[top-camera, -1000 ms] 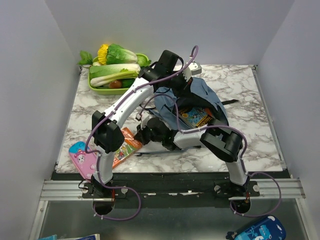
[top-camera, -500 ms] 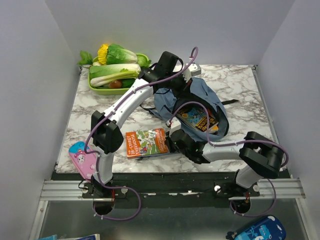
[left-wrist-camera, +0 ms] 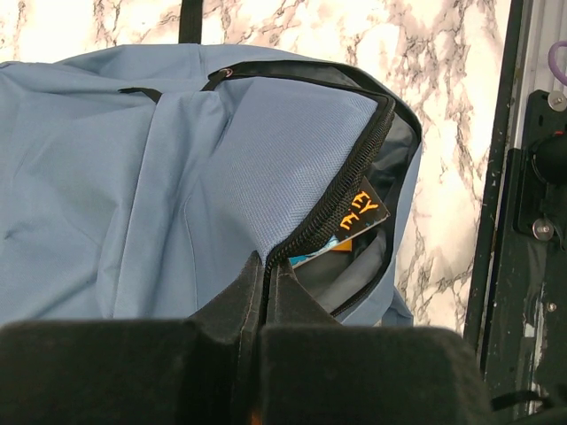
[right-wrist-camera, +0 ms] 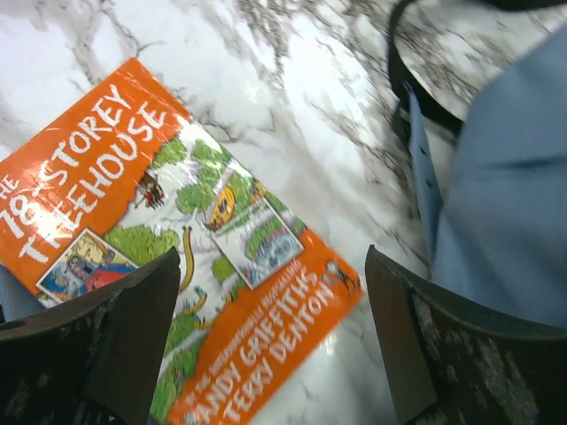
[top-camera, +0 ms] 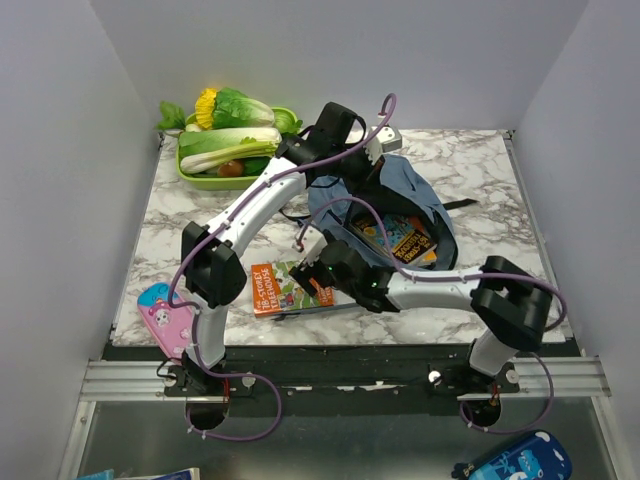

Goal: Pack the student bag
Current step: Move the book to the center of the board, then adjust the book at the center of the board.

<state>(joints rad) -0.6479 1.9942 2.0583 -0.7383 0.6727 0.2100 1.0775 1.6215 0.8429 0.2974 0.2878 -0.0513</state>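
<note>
1. A white marbled tabletop carries the large, rounded dusty-blue fabric backpack near its middle, toward the far side.
2. Only the left wrist view shows the left fingers pinched closed on the backpack's zipper edge.
3. Only the right wrist view shows the right fingers spread wide over a flat orange paperback book, which lies just beside the backpack.
4. The top view shows the cover of a colourful book inside the backpack. The left wrist view shows only its corner.
</note>
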